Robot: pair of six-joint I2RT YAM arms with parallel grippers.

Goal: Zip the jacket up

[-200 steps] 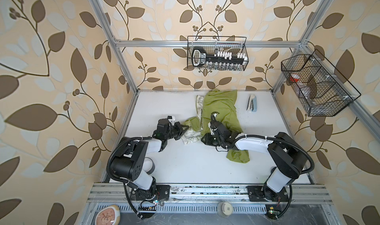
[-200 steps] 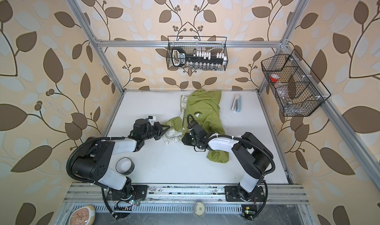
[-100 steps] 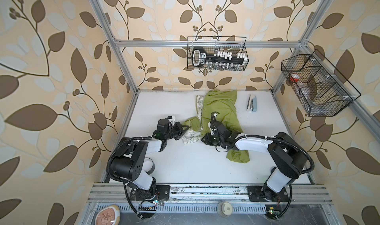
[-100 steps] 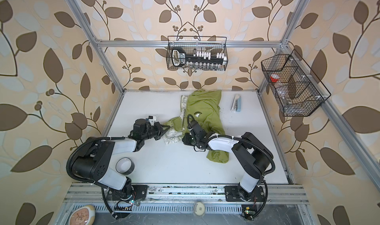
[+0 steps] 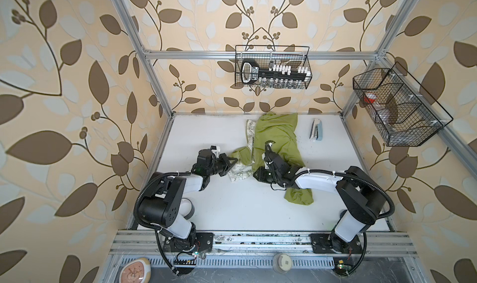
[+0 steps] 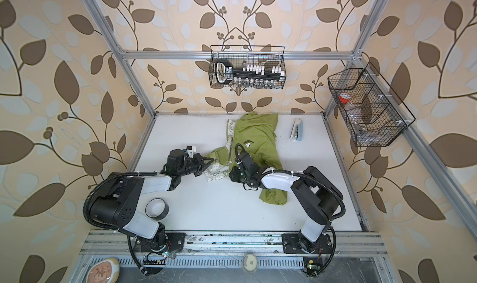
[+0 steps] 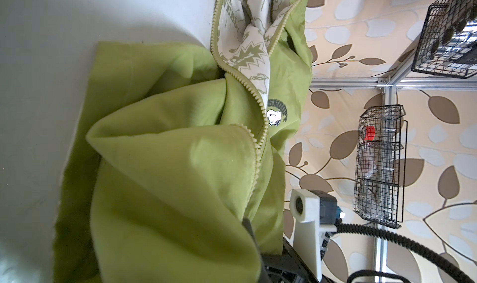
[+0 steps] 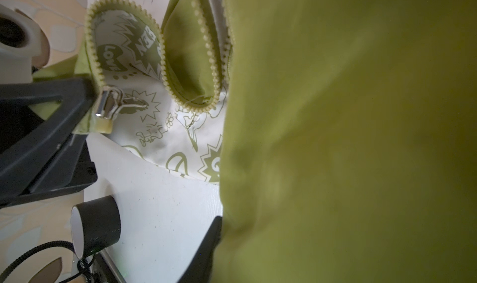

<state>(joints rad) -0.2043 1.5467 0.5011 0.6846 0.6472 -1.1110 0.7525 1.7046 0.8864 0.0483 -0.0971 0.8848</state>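
No appreciable change in the last second: both arms hold station. The jacket (image 5: 277, 144) lies crumpled on the table (image 5: 232, 212), back-centre, zipper undone. The left gripper (image 5: 235, 161) is clamped on its hem beside the metal slider (image 8: 109, 106). The right gripper (image 5: 258, 174) is buried in fabric (possibly pinching it), so its state cannot be told. Zipping has not begun.

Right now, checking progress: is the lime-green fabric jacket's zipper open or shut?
Open: on the lime-green jacket the two tooth rows lie apart, cream lining showing between.
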